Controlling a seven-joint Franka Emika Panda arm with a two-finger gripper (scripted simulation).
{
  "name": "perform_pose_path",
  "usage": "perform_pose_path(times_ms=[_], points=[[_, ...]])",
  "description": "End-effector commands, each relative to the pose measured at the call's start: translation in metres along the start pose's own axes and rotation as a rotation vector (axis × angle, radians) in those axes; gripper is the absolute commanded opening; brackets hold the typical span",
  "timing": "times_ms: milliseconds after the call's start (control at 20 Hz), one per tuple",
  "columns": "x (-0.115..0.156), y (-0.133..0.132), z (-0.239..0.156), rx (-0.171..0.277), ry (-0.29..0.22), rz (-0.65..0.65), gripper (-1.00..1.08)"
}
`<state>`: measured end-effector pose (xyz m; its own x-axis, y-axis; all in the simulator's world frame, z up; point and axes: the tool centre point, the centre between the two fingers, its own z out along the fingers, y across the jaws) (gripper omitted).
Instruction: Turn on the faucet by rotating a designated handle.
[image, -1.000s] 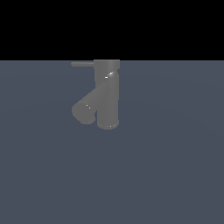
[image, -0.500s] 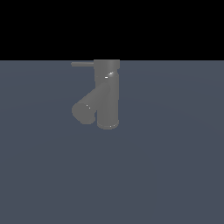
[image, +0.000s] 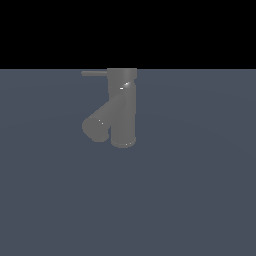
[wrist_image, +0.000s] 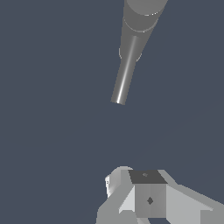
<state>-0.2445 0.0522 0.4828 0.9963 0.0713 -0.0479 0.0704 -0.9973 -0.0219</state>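
Observation:
The faucet (image: 122, 107) is a dark grey glossy upright cylinder standing on the grey floor, with a thick spout (image: 97, 127) angling down toward the exterior view's left. The handle (image: 94, 73) is a thin straight rod projecting from the cylinder's top toward the exterior view's left. In the wrist view I look down on the cylinder's top (wrist_image: 144, 8) and along the handle (wrist_image: 124, 74), whose free end points toward my gripper (wrist_image: 129, 177). The gripper is apart from the rod's tip and holds nothing. Its fingertips (wrist_image: 146, 177) sit together with no gap showing. The gripper is out of the exterior view.
A flat grey-blue floor (image: 200, 190) spreads around the faucet in both views. A black background fills the band above the floor's far edge in the exterior view.

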Motion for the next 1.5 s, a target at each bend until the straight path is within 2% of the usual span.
perform_pose_path(times_ms=[0, 300, 800, 1450], points=[[0.007, -0.001, 0.0, 0.012, -0.002, 0.03, -1.0], [0.034, -0.004, -0.001, 0.05, -0.01, 0.138, -1.0], [0.095, -0.009, 0.007, 0.114, -0.04, 0.397, -1.0], [0.177, -0.015, 0.035, 0.147, -0.085, 0.76, -1.0]])
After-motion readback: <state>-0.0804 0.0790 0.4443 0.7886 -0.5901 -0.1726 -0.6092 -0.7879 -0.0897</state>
